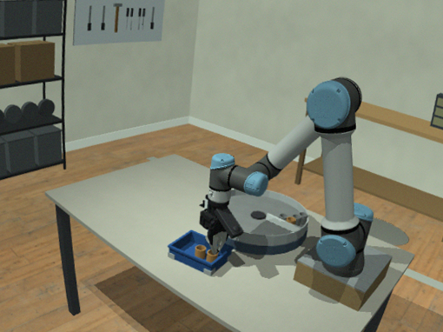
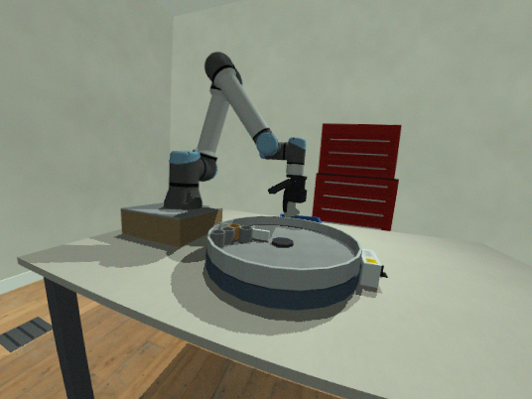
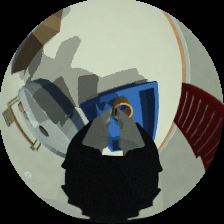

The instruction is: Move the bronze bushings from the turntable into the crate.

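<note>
Gripper (image 1: 217, 245) sits low in the blue crate (image 1: 182, 247), fingers clamped on a bronze bushing (image 3: 122, 108) (pinched at its wall). A 2nd bronze bushing (image 1: 199, 250) stands just beside.

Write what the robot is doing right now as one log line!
claw: shut on bronze bushing | where: in blue crate | crate: second bronze bushing inside | turntable: last bronze bushing waiting
</note>
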`<state>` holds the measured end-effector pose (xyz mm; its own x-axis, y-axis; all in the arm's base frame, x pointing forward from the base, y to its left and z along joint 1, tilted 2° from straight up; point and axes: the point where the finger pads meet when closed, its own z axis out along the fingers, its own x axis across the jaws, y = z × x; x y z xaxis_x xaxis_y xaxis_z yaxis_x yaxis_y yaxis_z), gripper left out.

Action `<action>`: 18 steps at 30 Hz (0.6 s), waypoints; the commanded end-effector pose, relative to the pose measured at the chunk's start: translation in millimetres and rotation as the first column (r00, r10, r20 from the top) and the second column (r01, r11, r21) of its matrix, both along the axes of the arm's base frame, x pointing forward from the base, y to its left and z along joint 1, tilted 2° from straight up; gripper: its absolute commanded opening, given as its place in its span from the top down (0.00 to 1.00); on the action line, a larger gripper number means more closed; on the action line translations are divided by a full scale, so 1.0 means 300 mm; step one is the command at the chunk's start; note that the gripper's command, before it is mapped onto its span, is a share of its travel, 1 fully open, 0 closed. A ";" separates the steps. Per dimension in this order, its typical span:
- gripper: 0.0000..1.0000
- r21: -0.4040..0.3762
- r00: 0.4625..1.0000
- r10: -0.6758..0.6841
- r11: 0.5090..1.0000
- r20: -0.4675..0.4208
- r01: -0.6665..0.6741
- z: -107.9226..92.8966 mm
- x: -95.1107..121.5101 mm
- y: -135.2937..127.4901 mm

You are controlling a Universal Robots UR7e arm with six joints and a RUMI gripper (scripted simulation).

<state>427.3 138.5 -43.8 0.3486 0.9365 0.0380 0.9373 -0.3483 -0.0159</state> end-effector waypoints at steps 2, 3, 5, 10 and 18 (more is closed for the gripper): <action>1.00 0.000 1.000 0.000 1.000 0.001 0.000 0.001 0.002 0.000; 1.00 0.000 1.000 0.000 1.000 0.001 0.000 0.001 0.002 0.000; 1.00 0.000 1.000 0.000 1.000 0.001 0.000 0.001 0.002 0.000; 0.94 0.000 1.000 0.000 1.000 0.001 0.000 0.001 0.002 0.000; 0.94 0.000 1.000 0.000 1.000 0.001 0.000 0.001 0.002 0.000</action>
<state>427.4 138.5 -43.8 0.3486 0.9365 0.0380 0.9373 -0.3483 -0.0158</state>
